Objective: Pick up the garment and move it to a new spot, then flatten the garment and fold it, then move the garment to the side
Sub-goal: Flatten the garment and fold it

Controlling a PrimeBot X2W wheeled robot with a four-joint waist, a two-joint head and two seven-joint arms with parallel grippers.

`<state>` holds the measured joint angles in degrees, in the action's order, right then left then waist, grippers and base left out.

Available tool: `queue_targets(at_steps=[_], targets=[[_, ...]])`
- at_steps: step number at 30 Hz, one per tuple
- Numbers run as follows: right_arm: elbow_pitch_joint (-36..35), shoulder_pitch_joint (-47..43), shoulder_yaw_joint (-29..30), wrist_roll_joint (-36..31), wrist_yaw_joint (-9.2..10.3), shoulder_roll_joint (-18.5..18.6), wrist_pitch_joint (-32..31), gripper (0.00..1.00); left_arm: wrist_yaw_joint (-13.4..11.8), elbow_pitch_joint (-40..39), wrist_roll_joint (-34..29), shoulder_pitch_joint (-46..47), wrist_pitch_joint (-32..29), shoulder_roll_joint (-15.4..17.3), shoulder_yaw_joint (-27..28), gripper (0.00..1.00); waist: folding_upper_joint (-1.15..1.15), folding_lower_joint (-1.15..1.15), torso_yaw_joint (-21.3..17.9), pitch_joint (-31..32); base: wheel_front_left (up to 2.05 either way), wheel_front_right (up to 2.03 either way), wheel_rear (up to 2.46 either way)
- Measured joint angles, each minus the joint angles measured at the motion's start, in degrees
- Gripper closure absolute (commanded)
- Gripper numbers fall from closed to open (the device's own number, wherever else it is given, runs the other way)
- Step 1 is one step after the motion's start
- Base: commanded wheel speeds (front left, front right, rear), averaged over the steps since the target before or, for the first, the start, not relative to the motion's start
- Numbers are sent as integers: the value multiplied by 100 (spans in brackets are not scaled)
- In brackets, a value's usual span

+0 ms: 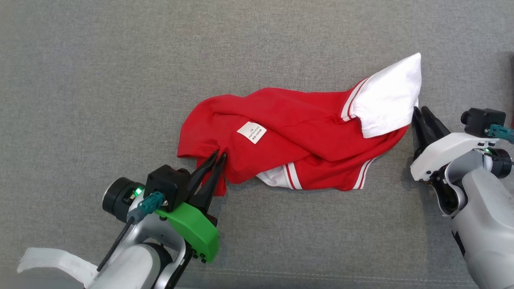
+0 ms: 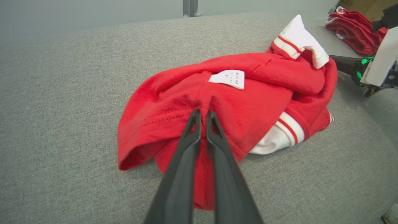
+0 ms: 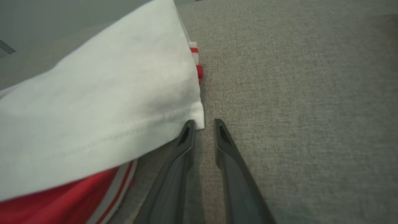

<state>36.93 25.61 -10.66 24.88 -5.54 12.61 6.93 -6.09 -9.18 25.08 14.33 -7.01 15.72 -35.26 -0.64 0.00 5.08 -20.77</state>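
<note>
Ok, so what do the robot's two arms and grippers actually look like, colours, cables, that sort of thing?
Both have long, slim, dark fingers and pale grey forearms. The left gripper has a bright green shell, a black block with a teal connector and a thin black cable. The right gripper has a white shell and the same black block and teal connector.

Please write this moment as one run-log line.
left gripper: shut on crumpled red-and-white cloth garment | right gripper: jaws narrowly apart beside white sleeve hem, its corner between them | support: grey fabric surface
</note>
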Motion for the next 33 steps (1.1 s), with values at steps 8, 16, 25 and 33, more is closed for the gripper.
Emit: queue_targets(at_steps=[8,16,25,33], targets=[[132,168,-119,1,-51,48,-107,89,0,-24,-13,1,-8,-4,-7,100,0,0,25,-28,0,0,0],[261,259,-93,247,-102,75,-231,100,-1,-25,-13,1,-8,-23,-8,100,0,0,72,-45,0,0,0],[152,319,-48,453,-151,94,-197,100,-3,16,-13,1,2,-27,32,100,0,0,52,-3,0,0,0],[-667,170,-8,865,-152,99,-56,100,-5,83,-12,-26,27,-22,204,100,0,0,-82,112,0,0,0]])
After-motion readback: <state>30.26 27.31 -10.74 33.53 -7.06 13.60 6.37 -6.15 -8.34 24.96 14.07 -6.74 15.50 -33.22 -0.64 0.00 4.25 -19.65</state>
